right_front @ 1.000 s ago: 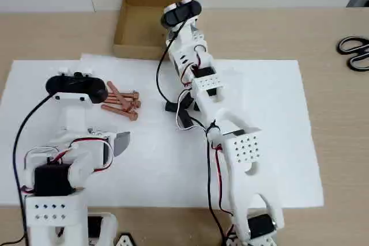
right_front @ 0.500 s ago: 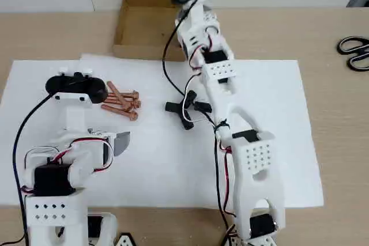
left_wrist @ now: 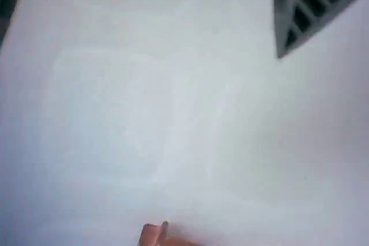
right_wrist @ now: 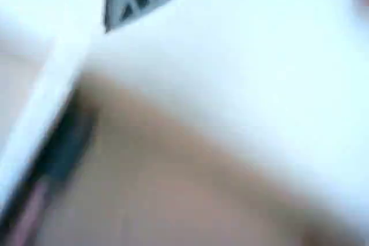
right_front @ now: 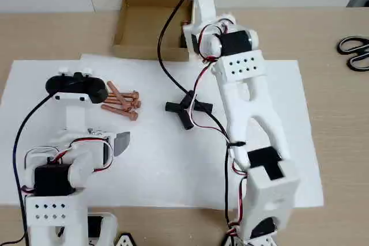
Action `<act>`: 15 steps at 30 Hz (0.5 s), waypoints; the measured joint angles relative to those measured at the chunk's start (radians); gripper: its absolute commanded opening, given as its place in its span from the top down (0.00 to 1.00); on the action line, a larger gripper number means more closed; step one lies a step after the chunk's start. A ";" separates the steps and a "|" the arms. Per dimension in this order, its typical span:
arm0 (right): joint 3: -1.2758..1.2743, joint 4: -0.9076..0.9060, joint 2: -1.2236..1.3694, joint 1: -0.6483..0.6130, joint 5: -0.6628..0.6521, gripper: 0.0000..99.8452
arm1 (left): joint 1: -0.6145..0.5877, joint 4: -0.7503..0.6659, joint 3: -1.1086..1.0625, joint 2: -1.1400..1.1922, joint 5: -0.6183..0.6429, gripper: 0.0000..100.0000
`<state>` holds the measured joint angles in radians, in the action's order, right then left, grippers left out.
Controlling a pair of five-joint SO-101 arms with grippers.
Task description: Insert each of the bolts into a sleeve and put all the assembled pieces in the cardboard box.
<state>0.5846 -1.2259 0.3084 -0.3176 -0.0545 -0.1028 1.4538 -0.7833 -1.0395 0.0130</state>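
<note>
Several copper bolts (right_front: 122,102) lie in a heap on the white sheet (right_front: 155,165). Black sleeves (right_front: 188,108) lie crossed near the sheet's middle. The cardboard box (right_front: 138,21) stands at the back, beyond the sheet. My left gripper (right_front: 118,142) hangs open over bare sheet, just in front of the bolts. In the left wrist view one finger (left_wrist: 311,10) shows, and a bolt's tip (left_wrist: 153,235) sits at the frame's edge. My right gripper (right_front: 188,34) is at the box's right wall. The right wrist view is blurred, with brown cardboard (right_wrist: 173,188) and a dark bar (right_wrist: 57,148).
Black-handled scissors (right_front: 354,51) lie on the wooden table (right_front: 323,33) at the far right. The right arm (right_front: 248,102) stretches across the sheet's right half. The arm bases stand at the table's front edge.
The right arm has swung from over the black sleeves back to the box's right wall, uncovering the sleeves. The left arm has kept still.
</note>
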 measured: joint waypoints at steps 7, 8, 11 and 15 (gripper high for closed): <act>0.000 -0.397 -0.138 -0.009 0.000 0.82 | 0.000 0.000 0.000 0.000 0.000 0.71; -0.002 -0.411 -0.152 -0.011 0.000 0.82 | 0.000 0.000 0.000 0.000 0.000 0.71; -0.061 -0.430 -0.169 -0.011 0.000 0.82 | 0.000 0.000 0.000 0.000 0.000 0.71; -0.176 -0.434 -0.169 -0.015 0.000 0.82 | 0.000 0.000 0.000 0.000 0.000 0.71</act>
<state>0.4081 -1.6602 0.1396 -0.3330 -0.0545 -0.1028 1.4538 -0.7833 -1.0395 0.0130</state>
